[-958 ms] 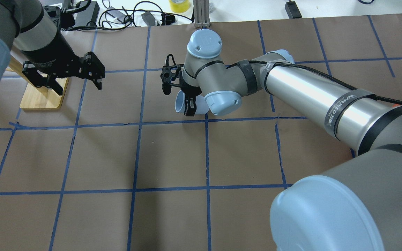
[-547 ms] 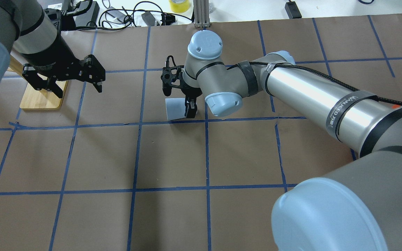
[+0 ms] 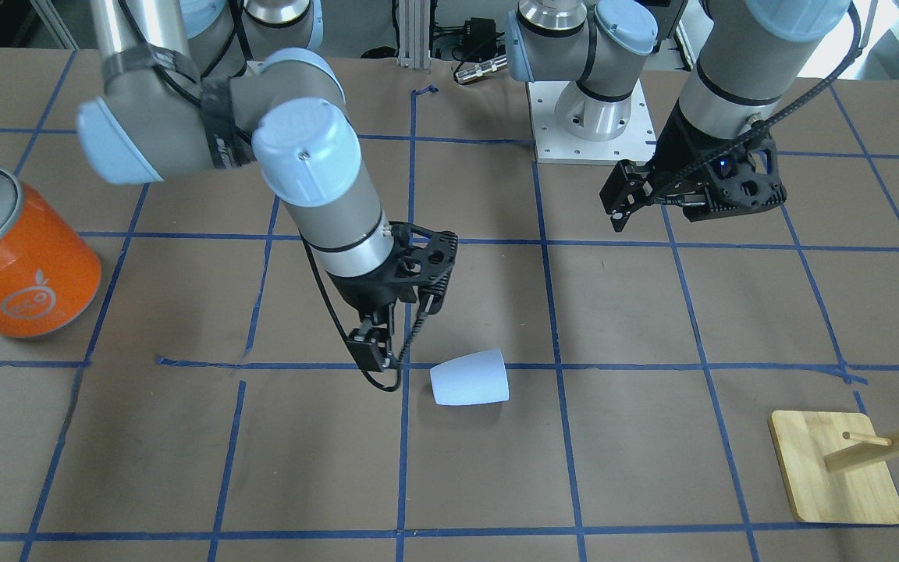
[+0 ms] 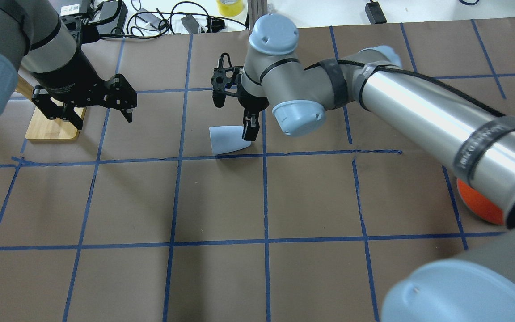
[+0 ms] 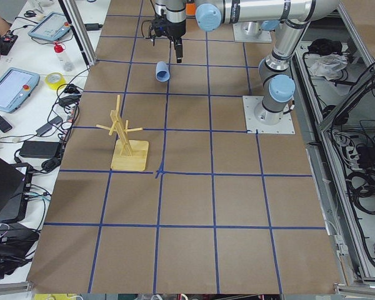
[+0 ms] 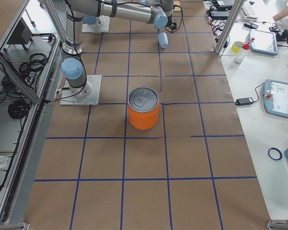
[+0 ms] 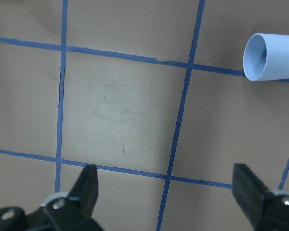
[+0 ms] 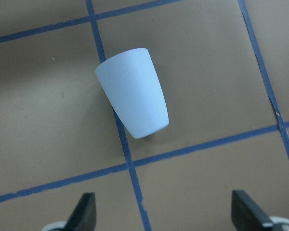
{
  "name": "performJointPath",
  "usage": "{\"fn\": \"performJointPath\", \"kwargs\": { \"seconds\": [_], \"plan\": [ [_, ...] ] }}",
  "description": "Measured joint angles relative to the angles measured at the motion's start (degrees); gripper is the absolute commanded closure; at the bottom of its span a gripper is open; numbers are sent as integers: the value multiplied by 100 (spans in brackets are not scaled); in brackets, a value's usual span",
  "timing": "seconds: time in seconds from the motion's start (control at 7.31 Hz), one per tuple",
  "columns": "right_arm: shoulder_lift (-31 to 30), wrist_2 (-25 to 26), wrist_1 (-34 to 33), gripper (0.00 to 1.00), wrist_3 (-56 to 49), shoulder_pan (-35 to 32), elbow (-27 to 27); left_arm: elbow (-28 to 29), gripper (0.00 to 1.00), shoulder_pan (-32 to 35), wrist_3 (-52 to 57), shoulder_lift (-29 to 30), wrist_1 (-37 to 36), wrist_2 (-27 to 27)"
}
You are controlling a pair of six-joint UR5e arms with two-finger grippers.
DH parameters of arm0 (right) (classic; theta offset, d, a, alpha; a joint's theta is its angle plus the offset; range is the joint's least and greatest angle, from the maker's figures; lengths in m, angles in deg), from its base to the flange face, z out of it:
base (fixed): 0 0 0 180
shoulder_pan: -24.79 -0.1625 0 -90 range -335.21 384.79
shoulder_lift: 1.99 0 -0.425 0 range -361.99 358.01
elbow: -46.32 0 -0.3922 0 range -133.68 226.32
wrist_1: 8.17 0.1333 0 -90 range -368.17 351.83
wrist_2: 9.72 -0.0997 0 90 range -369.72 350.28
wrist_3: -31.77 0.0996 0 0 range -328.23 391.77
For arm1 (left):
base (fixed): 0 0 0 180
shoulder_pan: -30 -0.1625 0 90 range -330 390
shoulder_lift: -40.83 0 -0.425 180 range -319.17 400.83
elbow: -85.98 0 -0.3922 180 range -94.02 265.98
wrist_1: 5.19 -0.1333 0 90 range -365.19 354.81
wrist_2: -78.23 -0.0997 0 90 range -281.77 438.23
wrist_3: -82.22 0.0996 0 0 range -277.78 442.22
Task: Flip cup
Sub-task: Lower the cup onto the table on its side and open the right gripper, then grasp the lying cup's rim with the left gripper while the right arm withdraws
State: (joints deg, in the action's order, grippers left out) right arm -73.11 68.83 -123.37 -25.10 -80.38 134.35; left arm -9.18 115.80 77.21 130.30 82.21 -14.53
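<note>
- The cup (image 4: 228, 139) lies on its side on the table (image 4: 221, 197), just in front of the right gripper (image 4: 235, 114) and lower than it. Its closed base points to this gripper and its mouth points away, toward the left gripper (image 4: 99, 117).
- The right gripper has its jaws wide apart and holds nothing. In the right wrist view both fingertips (image 8: 84, 211) are apart from the cup.
- The left gripper is also spread wide and empty. It hangs above the table, well apart from the cup, and the left wrist view looks into the cup's mouth from the side.
- Bare brown paper with blue tape lines (image 4: 265, 197) lies between the two grippers and on the robot's side of the cup.
- The far table edge, with cables past it, is near, beyond both grippers.
- The wooden stand (image 3: 836, 468) is near the left gripper, on its outer side. The orange can (image 3: 20, 265) is well apart from the right gripper, on its outer side.
- One second ago the right gripper held the cup tilted. Half a second ago the cup was down and the fingers were at its base. Now this gripper is higher and further back. The left gripper has hardly moved.
- Count: one cup, one orange can, one wooden stand, two grippers.
</note>
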Motion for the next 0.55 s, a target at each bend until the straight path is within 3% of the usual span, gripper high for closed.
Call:
{"fn": "performJointPath", "kwargs": {
  "seconds": [0.27,0.55],
  "plan": [
    [-787,210,1147,0,724,456,-14,-212,0,-89,110,99,-194,50],
    [-1347,461,1757,0,1750,814,-21,-462,0,-127,130,393,-792,256]
  ]
}}
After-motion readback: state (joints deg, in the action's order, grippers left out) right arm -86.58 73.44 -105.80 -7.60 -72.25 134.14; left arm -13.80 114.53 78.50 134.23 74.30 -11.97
